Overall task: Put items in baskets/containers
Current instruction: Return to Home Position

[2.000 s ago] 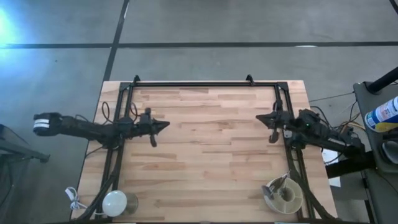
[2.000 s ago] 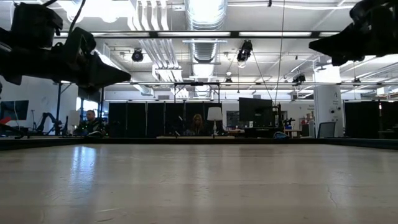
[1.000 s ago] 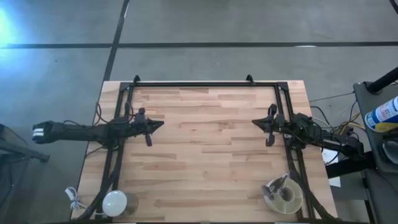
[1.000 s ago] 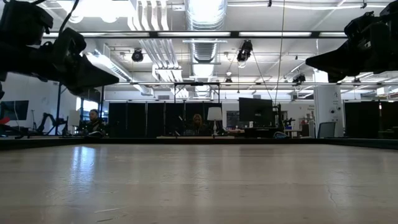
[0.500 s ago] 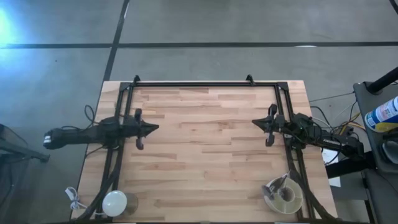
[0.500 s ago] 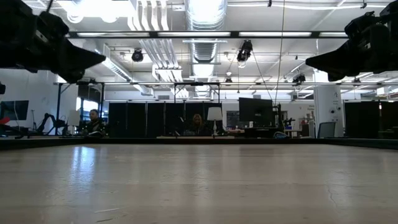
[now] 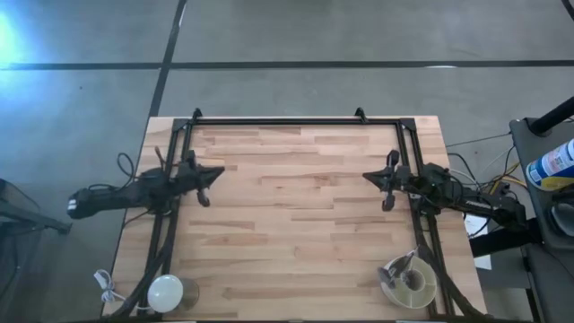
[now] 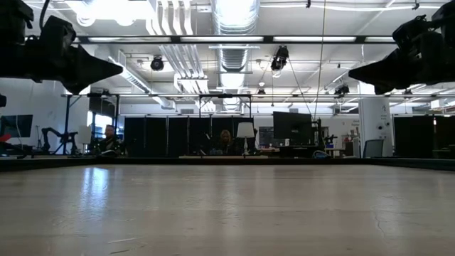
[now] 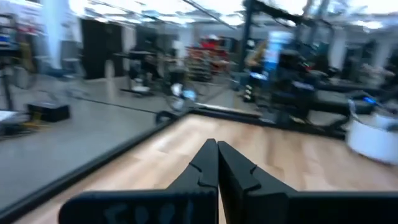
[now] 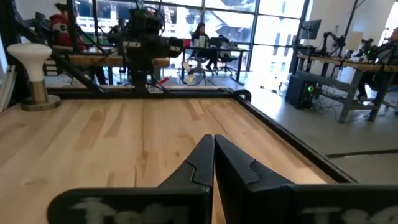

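The left gripper (image 7: 215, 172) and the right gripper (image 7: 368, 177) hang closed and empty over the table (image 7: 296, 224), and the brushes (image 7: 399, 266), probably light, stiff and slippery, best pinched at mid-handle, stand in the tub (image 7: 430, 289) at its right-side corner.

Left wrist view. Lower centre: the left gripper (image 9: 217, 144), its two dark fingers (image 9: 200, 167) pressed together to a single point, with nothing between them; their dark base spans the bottom edge. Centre and lower right: the table (image 9: 298, 158) of pale wood planks, running away from the fingertips. Across the middle: a dark rail (image 9: 267, 119) along the table's far edge. Right edge: a pale round tub (image 9: 373, 134), blurred, its contents not discernible. Left half: grey floor (image 9: 74, 118) beside the table. Upper half: a blurred room with bright ceiling lights and dark stands.
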Robot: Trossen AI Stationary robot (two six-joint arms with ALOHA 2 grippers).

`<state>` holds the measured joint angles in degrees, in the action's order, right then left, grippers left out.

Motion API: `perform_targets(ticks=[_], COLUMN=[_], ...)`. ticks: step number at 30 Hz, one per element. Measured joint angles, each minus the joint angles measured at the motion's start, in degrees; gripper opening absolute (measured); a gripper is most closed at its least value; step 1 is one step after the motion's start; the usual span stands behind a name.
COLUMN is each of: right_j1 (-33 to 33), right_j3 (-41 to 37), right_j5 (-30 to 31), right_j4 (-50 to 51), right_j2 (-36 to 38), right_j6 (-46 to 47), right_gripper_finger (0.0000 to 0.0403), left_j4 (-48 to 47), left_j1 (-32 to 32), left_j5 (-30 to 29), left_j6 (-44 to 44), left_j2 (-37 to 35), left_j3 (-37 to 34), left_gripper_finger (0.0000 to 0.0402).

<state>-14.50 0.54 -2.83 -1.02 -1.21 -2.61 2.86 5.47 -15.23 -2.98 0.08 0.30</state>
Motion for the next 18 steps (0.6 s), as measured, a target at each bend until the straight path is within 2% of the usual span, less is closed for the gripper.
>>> perform_targets(ticks=[3,8,18], right_j1=[0.0,0.0,0.0], right_j3=[0.0,0.0,0.0], right_j5=[0.1,0.0,0.0], right_j4=[0.0,0.0,0.0], right_j2=[-0.8,-2.2,-3.4], right_j6=[0.0,0.9,1.0], right_gripper_finger=[0.0008,0.0008,0.0008], left_j4=[0.1,0.0,0.1], left_j1=[0.1,0.1,0.1], left_j5=[-2.4,-2.3,-2.3], left_j6=[0.1,-3.2,-3.4], left_j2=[0.0,0.1,0.2], left_j3=[0.0,0.0,0.0], left_gripper_finger=[0.0000,0.0000,0.0000])
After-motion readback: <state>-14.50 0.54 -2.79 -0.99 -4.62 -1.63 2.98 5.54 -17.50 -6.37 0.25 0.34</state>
